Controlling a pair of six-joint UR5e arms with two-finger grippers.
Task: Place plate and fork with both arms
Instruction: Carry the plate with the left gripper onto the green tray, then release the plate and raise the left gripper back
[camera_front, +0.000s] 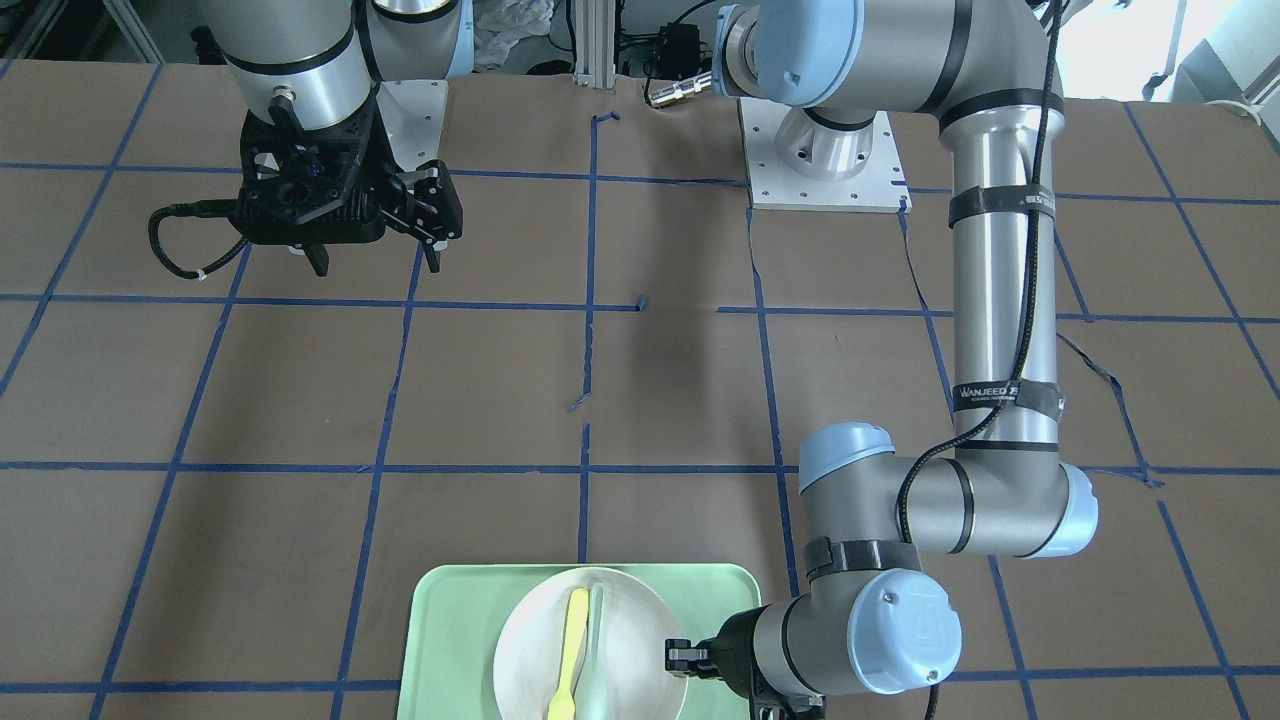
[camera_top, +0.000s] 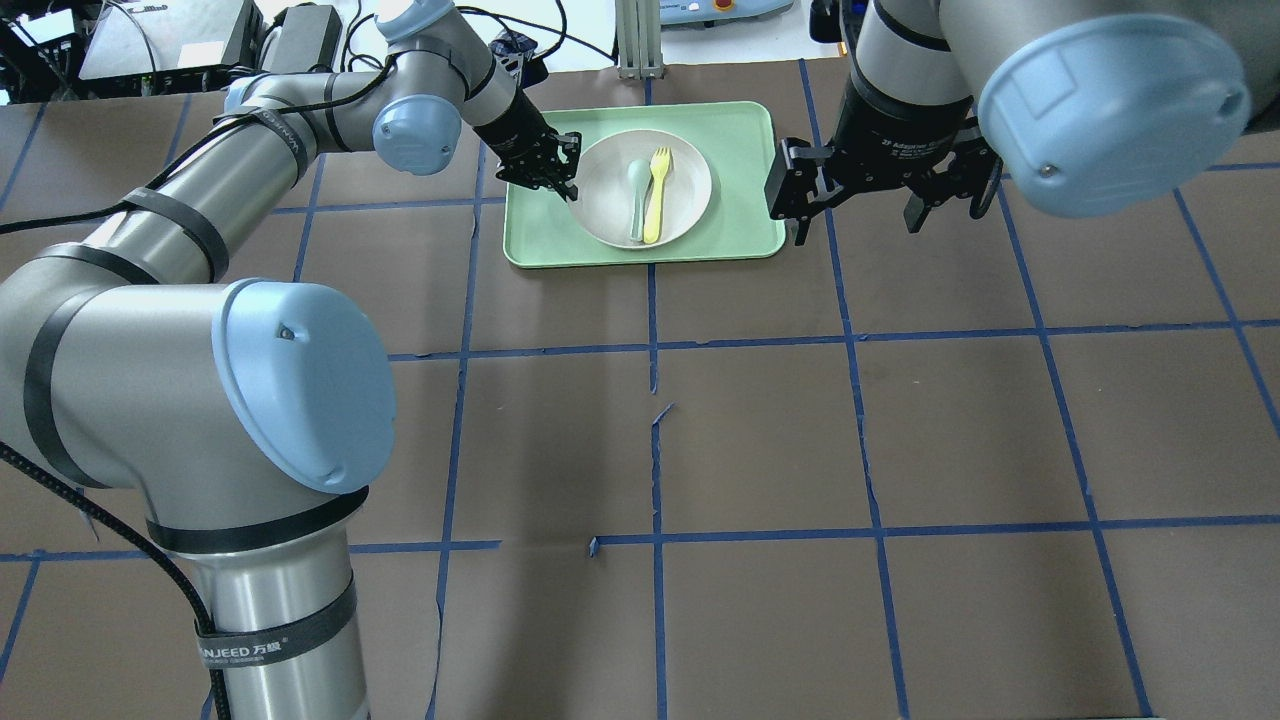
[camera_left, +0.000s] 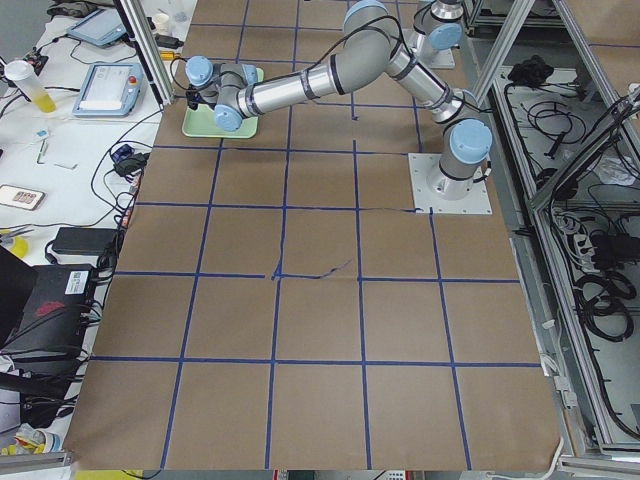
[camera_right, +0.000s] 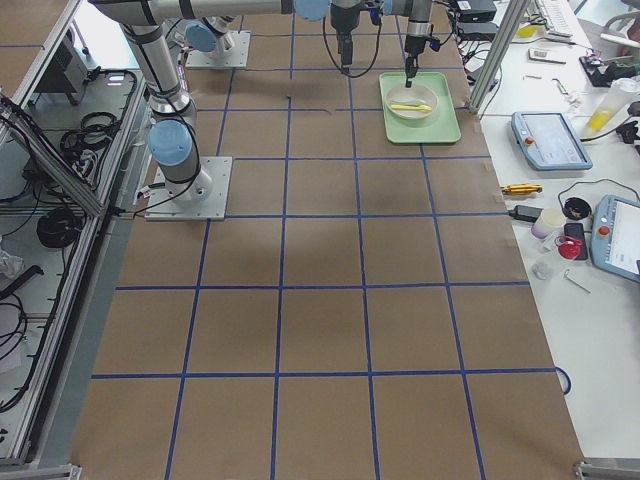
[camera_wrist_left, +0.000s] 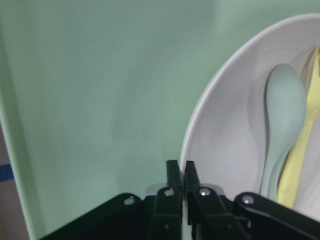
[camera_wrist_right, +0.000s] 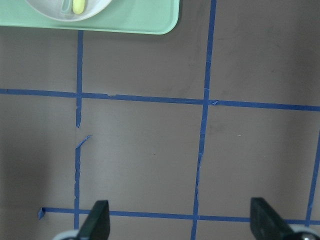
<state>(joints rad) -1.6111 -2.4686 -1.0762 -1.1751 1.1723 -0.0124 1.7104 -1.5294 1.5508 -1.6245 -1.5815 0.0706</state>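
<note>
Off-white plate (camera_top: 690, 190) seated flat on mint-green tray (camera_top: 745, 150), at far side of table (camera_top: 760, 430) from robot base. Pale-yellow fork (camera_top: 657, 200) loose inside plate, tines pointing away from robot, just beside grey-green spoon (camera_top: 636, 200); handles parallel, apparently touching.

Pinched on plate rim, on side nearest its own arm: left gripper (camera_wrist_left: 180, 167), jaws almost fully closed with only rim thickness between them, one finger inside plate, one outside over tray. Spread wide and holding nothing: right gripper (camera_front: 376, 258), hanging above bare table, apart from tray.

Probable hazards from this state:

- Single-edge pinch. Whole plate cantilevered from one rim point; sag or rotation in grip likely on lift.
- Tilt. Fork and spoon unrestrained; slide toward low side and off plate probable.
- Thin, smooth rim. Slip out of jaws possible under fast or jerky travel.
- Outer finger close to tray surface; contact not determinable. Possible drag or shift of tray on lift.
- Fork retrieval by right gripper. Spoon alongside, of similar length; risk of seizing spoon, or both utensils together.
- Convergence of both grippers over one small plate. Risk of finger-to-finger collision.
</note>
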